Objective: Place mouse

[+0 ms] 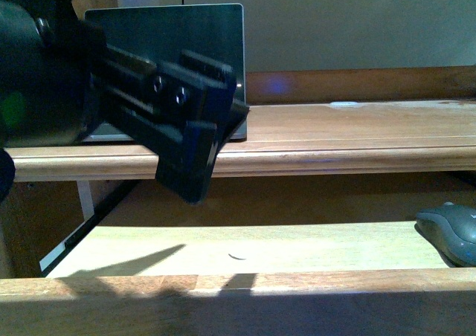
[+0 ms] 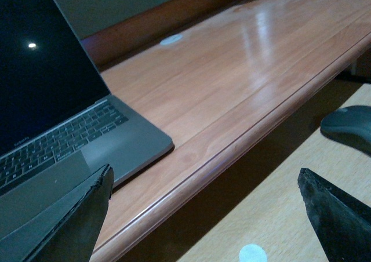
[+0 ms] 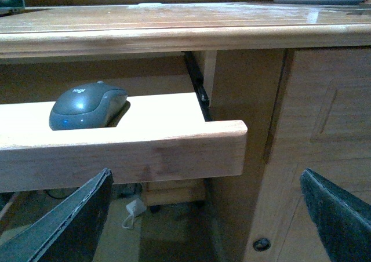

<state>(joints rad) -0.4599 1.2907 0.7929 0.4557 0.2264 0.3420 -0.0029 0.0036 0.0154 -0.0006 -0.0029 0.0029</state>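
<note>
Left arm (image 1: 141, 91): a large, dark, blurred shape at the left of the front view, raised in front of the laptop and above the pull-out shelf.
Left gripper (image 2: 204, 172): the two dark fingers (image 2: 81, 221) stand wide apart, with the desk edge showing in the gap between them.
Laptop (image 1: 186, 27): open on the left part of the desk, screen dark (one small light spot on it in the left wrist view), with the grey keyboard deck facing the desk's front edge.
Desk top (image 1: 357, 131): reddish wood with a rounded front edge; a small pale round mark (image 2: 171, 39) lies on it beside the laptop.
Pull-out shelf (image 1: 297, 247): pale wood, drawn out below the desk top, with a raised front rail (image 3: 145, 155) along its near side; a white round sticker (image 2: 253, 253) sits on the board.
Mouse (image 1: 450, 232): dark grey and domed, lying flat on the shelf at its right end, just behind the front rail (well apart from the left gripper, and touched by neither gripper).
Right gripper (image 3: 206, 172): not seen in the front view; in its own wrist view its fingers (image 3: 75, 221) are spread apart, low in front of the rail and clear of the mouse.
Slide rail (image 3: 197, 82): a dark metal runner at the shelf's right edge.
Cabinet (image 3: 324, 117): a wooden side unit with a panelled front, right of the shelf.
</note>
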